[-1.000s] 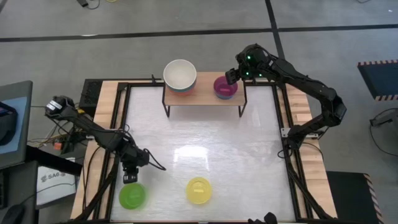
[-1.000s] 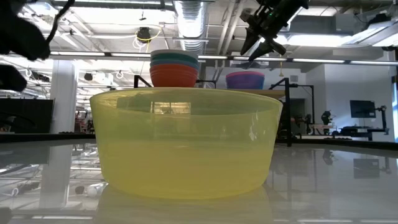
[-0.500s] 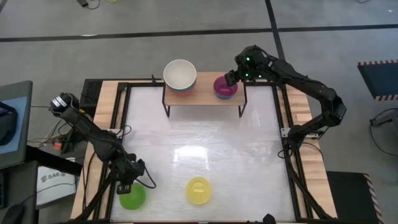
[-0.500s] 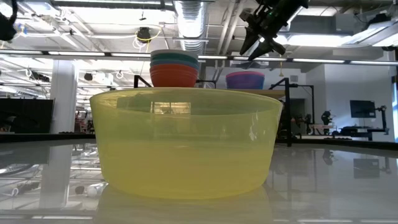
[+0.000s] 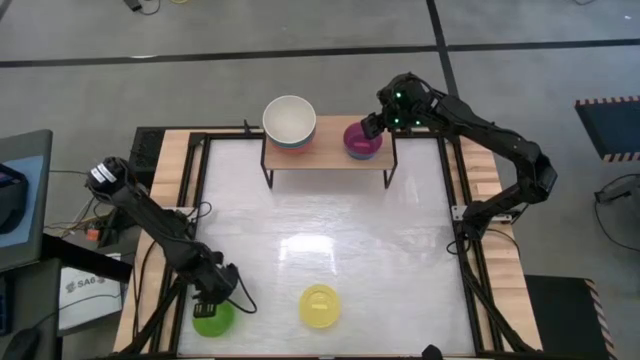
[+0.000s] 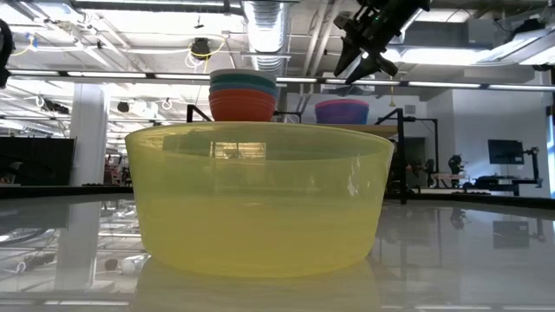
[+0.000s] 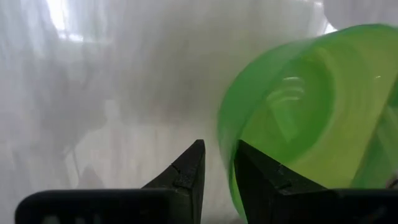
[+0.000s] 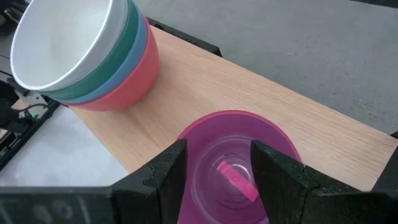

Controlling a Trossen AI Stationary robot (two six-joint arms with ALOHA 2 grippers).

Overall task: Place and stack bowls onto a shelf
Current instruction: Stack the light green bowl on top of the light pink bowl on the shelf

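My left gripper (image 5: 208, 303) is low at the table's near left corner, over the far rim of the lime green bowl (image 5: 215, 322). In its wrist view the narrowly open fingers (image 7: 219, 149) stand astride that bowl's rim (image 7: 225, 155), one inside and one outside. My right gripper (image 5: 372, 124) hangs open above the magenta bowl (image 8: 221, 130), clear of it in the low view (image 6: 360, 61). That bowl stands on the shelf (image 5: 330, 158), beside a stack with the white bowl (image 5: 290, 120) topmost over teal, blue and red (image 8: 124, 81). The yellow bowl (image 5: 319, 306) rests on the tabletop. My left gripper has one finger (image 7: 255, 174) inside the lime green bowl and the other (image 7: 189, 168) outside its rim, coming from above at a slant. A strip of white table shows between the outer finger and the rim. I cannot tell whether the inner finger touches the wall.
The yellow bowl (image 6: 260, 199) fills the low view's foreground, just right of the lime one. A black frame and wooden boards (image 5: 170, 160) border the white tabletop. Cables and boxes lie off the table's left side. Bare tabletop lies between the shelf and the near bowls.
My left gripper has moved toward the table's near edge and down onto the lime green bowl's far rim, its arm leaving the low view. The right arm and all the bowls have kept their places.
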